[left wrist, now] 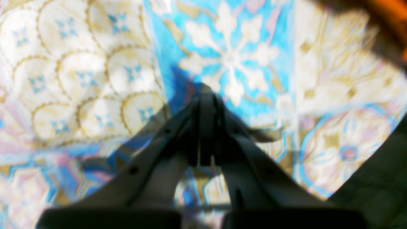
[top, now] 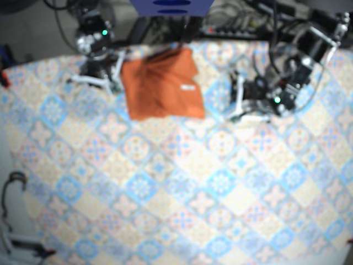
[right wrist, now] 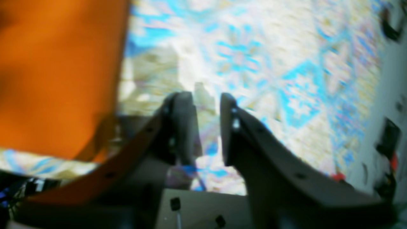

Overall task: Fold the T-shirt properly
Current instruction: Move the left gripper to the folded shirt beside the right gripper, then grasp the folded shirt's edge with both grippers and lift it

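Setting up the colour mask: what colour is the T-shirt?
The T-shirt is plain orange with a small pale label; base view shows it best.

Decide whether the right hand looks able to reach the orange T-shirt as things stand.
Probably yes. The right hand hangs nearly shut right beside the orange T-shirt, with only patterned tablecloth between them and nothing in the way.

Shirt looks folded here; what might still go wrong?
1. The nearly shut right gripper sits close beside the orange T-shirt; moving off, it may snag an edge and undo the fold.
2. The shirt lies near the far edge of the tablecloth, so a nudge might push it off.
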